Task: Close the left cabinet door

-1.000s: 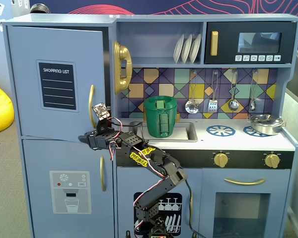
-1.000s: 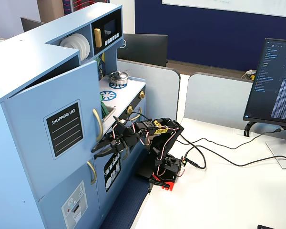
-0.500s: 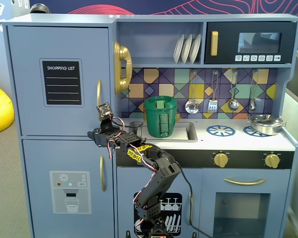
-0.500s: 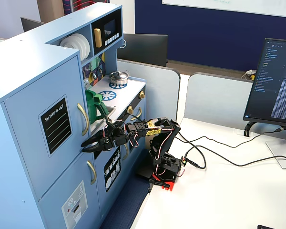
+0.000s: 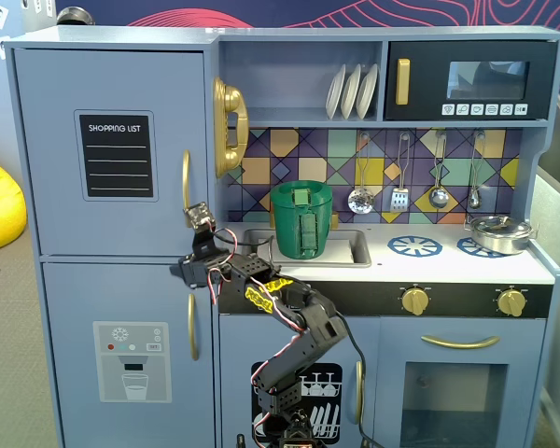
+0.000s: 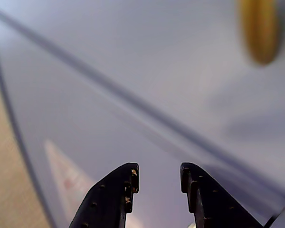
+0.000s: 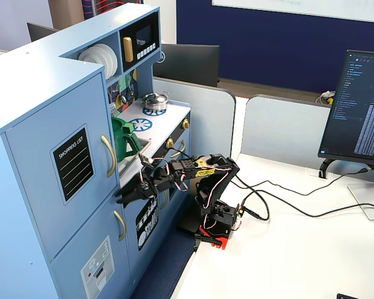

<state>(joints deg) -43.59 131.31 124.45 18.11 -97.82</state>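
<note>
Now the left cabinet door (image 5: pixel 112 154) sits flush in the toy kitchen (image 5: pixel 373 271), upper left in a fixed view, one gold handle (image 5: pixel 186 189) at its right edge. One gripper (image 6: pixel 159 178) is close to its front, two fingers (image 6: pixel 128 183) apart, gripping nothing.

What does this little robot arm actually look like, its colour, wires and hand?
The arm is black plastic, built from blocky segments, with yellow pieces near the middle and a red part at its base. Thin red and white wires loop along it. The hand is two black tapered fingers dotted with small brass-coloured screws.
</note>
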